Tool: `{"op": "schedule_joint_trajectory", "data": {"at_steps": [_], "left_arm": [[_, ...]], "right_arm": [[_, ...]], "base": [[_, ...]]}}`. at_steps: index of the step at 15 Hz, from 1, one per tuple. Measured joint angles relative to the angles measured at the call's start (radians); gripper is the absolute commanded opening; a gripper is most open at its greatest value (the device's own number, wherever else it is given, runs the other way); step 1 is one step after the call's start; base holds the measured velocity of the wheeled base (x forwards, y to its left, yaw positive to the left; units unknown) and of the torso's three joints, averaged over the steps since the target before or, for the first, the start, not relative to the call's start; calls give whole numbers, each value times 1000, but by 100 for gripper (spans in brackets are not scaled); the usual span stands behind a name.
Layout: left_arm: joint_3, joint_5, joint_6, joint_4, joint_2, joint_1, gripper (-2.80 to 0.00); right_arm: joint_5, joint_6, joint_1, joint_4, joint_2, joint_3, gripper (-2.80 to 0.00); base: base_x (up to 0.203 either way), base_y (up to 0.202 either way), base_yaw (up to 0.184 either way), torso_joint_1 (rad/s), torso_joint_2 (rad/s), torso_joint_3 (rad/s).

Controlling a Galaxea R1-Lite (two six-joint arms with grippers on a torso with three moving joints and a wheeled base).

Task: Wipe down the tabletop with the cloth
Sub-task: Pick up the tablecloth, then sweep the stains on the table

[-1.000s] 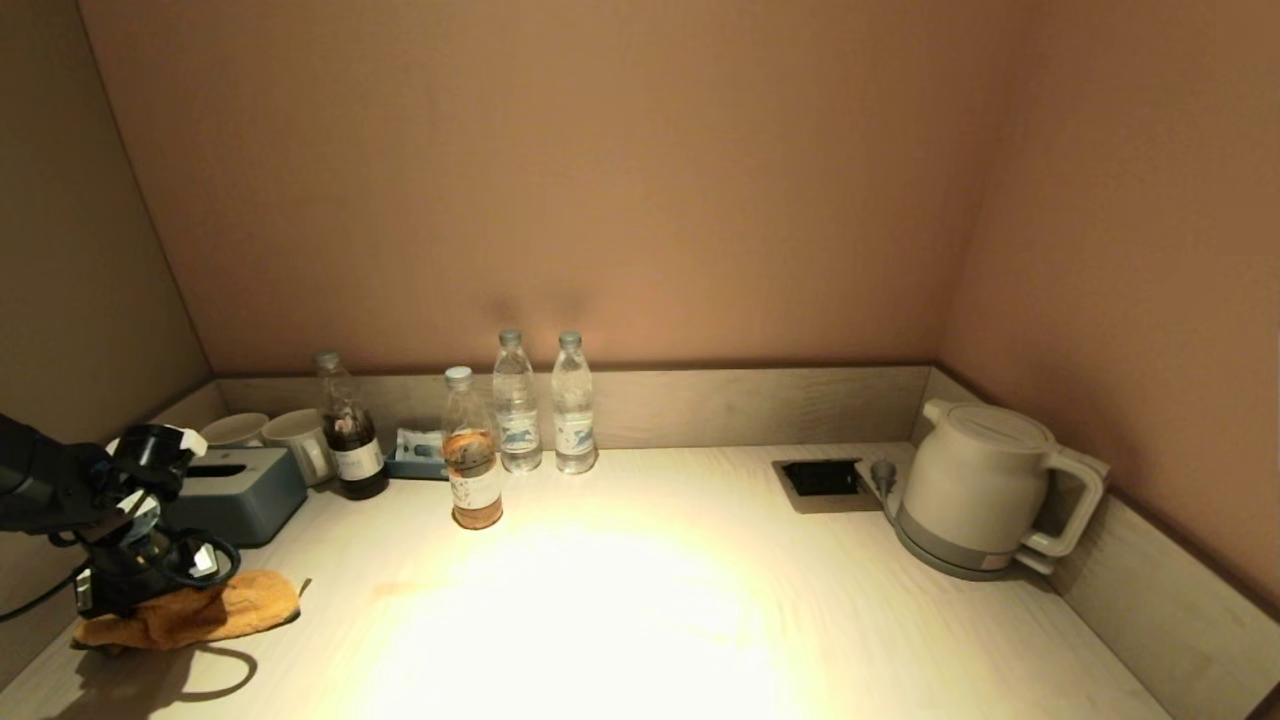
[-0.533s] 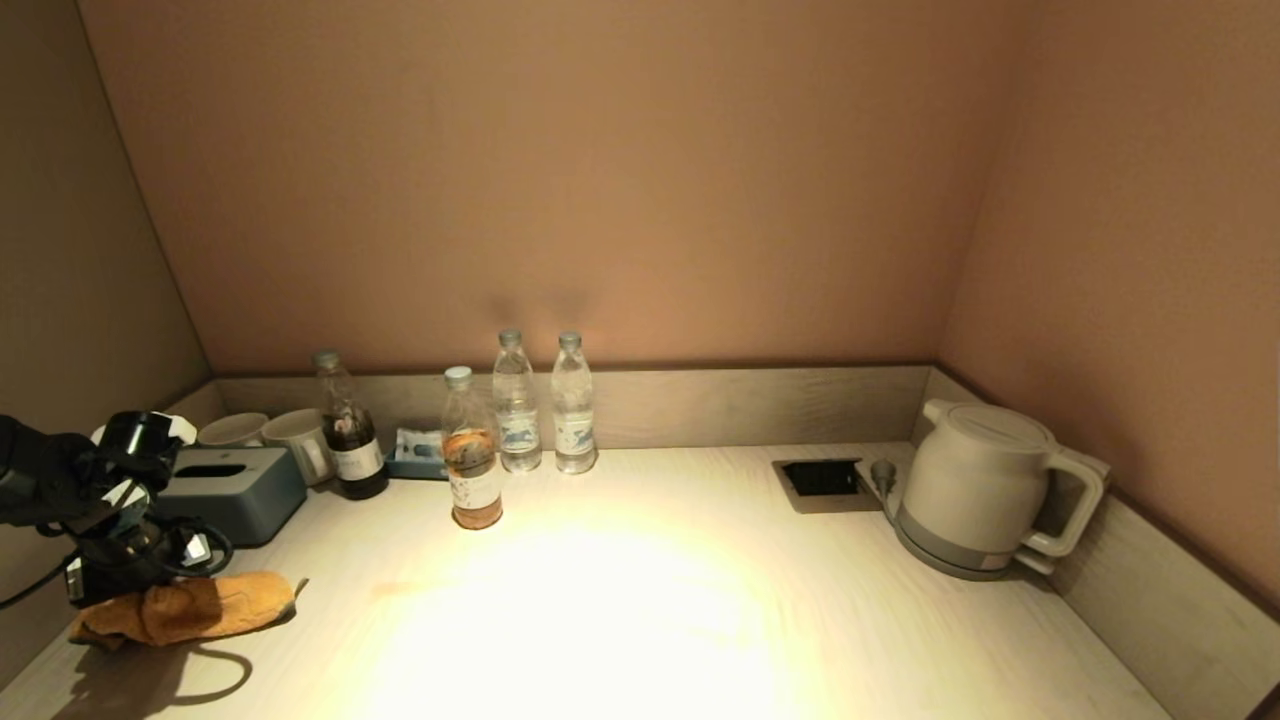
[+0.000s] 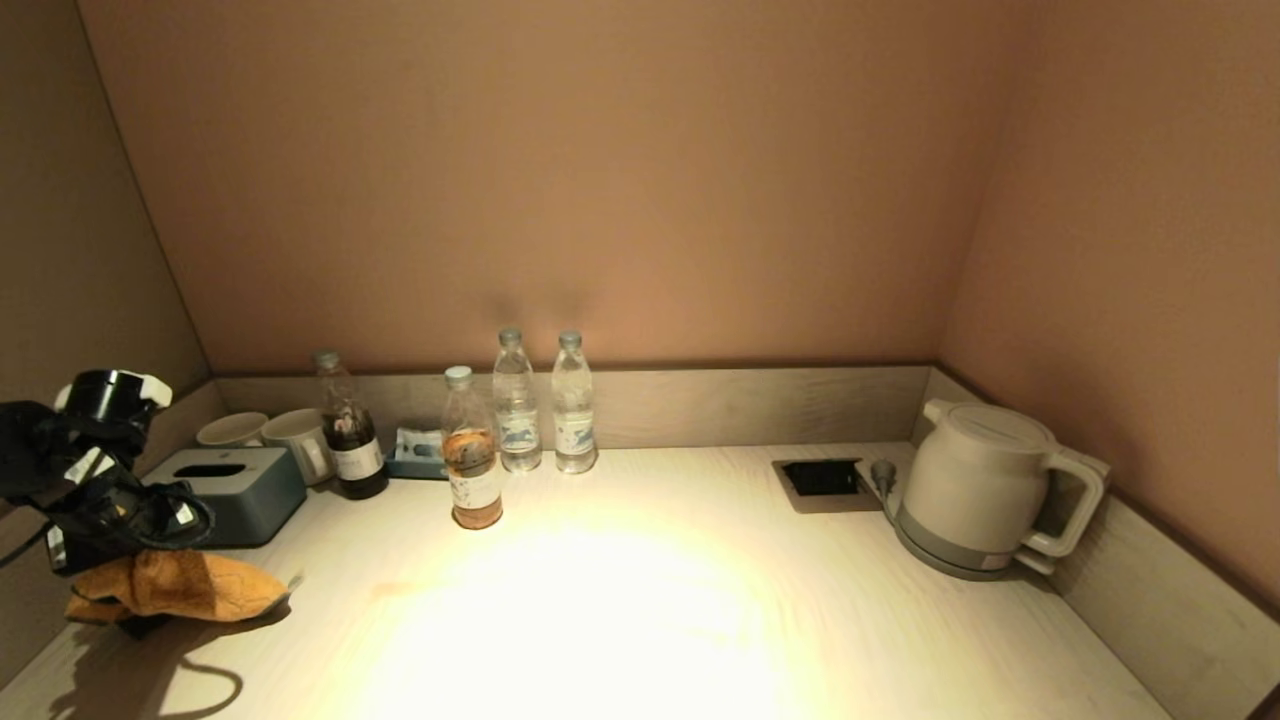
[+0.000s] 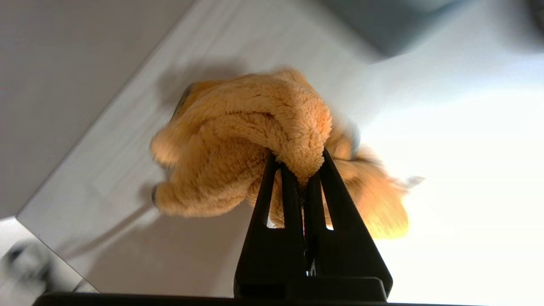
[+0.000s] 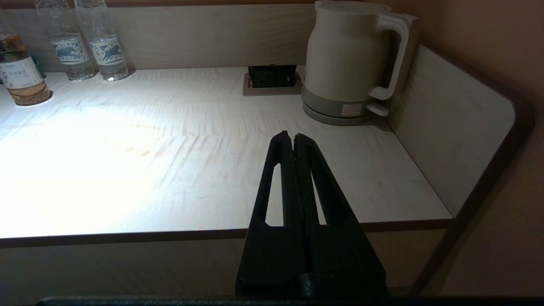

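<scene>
Your left gripper [image 4: 302, 178] has its fingers pinching a bunched fold of the orange cloth [image 3: 175, 590] just over the table [image 3: 640, 600] at its left edge, ready to wipe, while the right gripper [image 5: 293, 138] waits with fingers pressed together

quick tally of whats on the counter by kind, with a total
bottles: 4 (two clear water, one amber, one dark)
mugs: 2
tissue box: 1
small blue tray: 1
kettle: 1
cloth: 1, pinched in the left gripper
total: 10
</scene>
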Motion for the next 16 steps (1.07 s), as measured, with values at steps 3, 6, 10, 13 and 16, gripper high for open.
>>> {"op": "schedule_joint_trajectory", "data": {"at_steps": [3, 6, 10, 13, 16], "left_arm": [[-6, -99, 4, -2, -222, -53, -280], [-21, -237, 12, -1, -362, -104, -280], [0, -249, 6, -1, -370, -117, -280], [22, -246, -3, -6, -319, -118, -280], [56, -242, -7, -13, -252, -119, -280]], "right_arm": [[0, 0, 0, 0, 0, 0, -280], [0, 0, 0, 0, 0, 0, -280], [-1, 0, 0, 0, 0, 0, -280], [0, 0, 0, 0, 0, 0, -280], [0, 0, 0, 0, 0, 0, -280]], "base": [[0, 0, 0, 0, 0, 0], [0, 0, 0, 0, 0, 0], [0, 0, 0, 0, 0, 0], [0, 0, 0, 0, 0, 0], [0, 0, 0, 0, 0, 0]]}}
